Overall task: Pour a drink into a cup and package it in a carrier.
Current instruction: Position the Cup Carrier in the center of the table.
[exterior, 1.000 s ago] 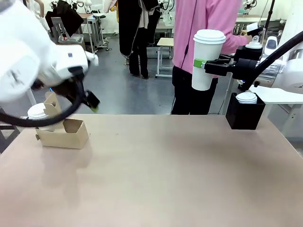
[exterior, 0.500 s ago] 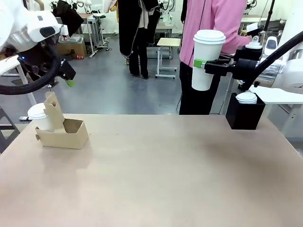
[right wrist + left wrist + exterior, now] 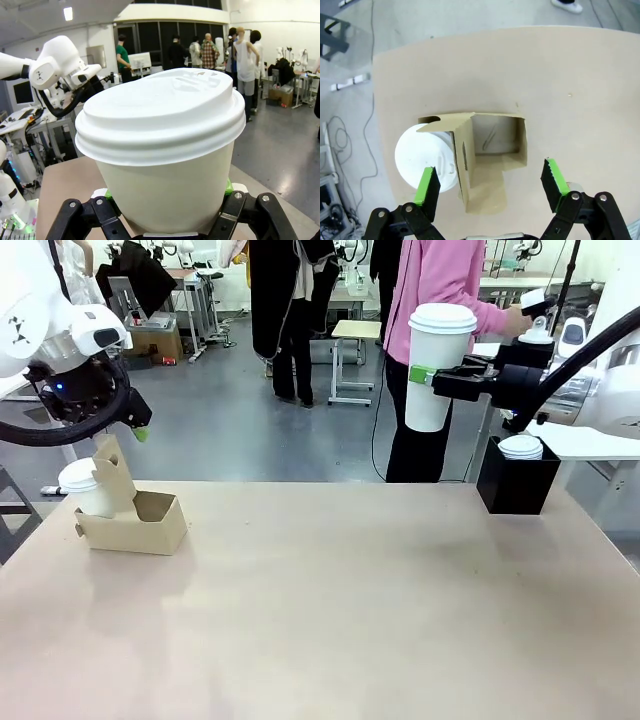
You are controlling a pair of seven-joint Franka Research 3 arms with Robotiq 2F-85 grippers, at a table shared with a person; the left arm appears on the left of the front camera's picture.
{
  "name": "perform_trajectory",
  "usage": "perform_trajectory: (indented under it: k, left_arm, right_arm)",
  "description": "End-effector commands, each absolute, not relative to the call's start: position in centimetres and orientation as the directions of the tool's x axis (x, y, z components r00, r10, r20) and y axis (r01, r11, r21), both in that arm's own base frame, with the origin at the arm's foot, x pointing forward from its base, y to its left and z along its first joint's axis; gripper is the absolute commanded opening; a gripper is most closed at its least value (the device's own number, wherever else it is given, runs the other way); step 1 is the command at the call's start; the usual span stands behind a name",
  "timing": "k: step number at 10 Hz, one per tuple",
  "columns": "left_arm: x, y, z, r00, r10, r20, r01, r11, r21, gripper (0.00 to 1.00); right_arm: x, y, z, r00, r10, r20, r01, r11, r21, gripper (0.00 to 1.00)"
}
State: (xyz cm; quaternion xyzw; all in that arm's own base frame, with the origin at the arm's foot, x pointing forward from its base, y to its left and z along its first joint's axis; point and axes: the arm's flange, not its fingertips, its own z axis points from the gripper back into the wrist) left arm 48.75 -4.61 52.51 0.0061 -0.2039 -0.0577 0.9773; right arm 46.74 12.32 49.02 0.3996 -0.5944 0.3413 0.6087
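Holding the cup (image 3: 430,355) aloft, right jaws clamp its sides; left jaws gape above the carrier (image 3: 140,522).

The front camera sits at the robot's edge of the bench (image 3: 350,620), a little above it. It looks across to the far side and the room behind, at mid range. The left wrist camera hangs over a bench corner and faces straight down past the left hand (image 3: 490,175) at the carrier (image 3: 492,150), fairly near. The right wrist camera looks roughly level along the right hand (image 3: 167,200), with the cup (image 3: 165,145) very near the lens and the left arm (image 3: 55,62) far off. Front and left wrist views share the carrier and that corner. Front and right wrist views share the cup and the left arm.
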Motion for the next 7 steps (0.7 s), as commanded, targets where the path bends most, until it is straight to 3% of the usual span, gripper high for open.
perform_trajectory:
  k: [1, 7]
  left_arm:
    - [48.0, -4.8, 53.2, 0.899, -0.145, 0.413, 0.138, 0.989, 0.047, 1.00]
    - [50.5, -3.4, 51.8, 0.938, -0.049, 0.343, 0.043, 0.999, 0.025, 1.00]
  right_arm:
    - [46.7, 12.6, 49.2, 0.055, -0.055, 0.997, -0.887, 0.457, 0.074, 0.80]
    - [46.7, 12.6, 49.2, 0.055, -0.055, 0.997, -0.887, 0.457, 0.074, 0.80]
